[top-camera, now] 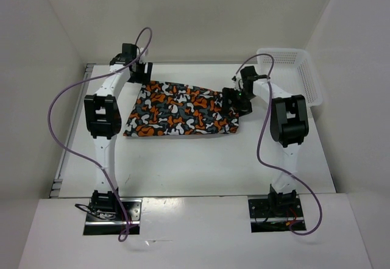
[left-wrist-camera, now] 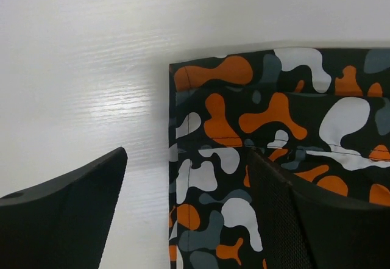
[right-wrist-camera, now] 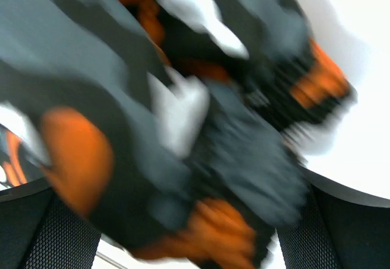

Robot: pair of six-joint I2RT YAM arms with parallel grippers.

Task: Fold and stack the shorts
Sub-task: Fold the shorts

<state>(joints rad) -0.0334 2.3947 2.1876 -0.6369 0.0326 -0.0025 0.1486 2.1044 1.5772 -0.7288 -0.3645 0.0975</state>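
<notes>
Both sets of jaws are spread: the left gripper (left-wrist-camera: 186,153) straddles an edge of the shorts (left-wrist-camera: 274,129); blur hides from us what the right gripper (right-wrist-camera: 183,196) touches.

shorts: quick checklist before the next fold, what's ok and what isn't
1. shorts lying flat on the table: ok.
2. left fingers open, straddling the cloth's edge, one over bare table: ok.
3. right fingers closed on cloth: not ok, wide apart with cloth between them.
4. right wrist view sharp enough to judge contact: not ok, blurred.
5. basket apart from the shorts: ok, at the far right.
</notes>
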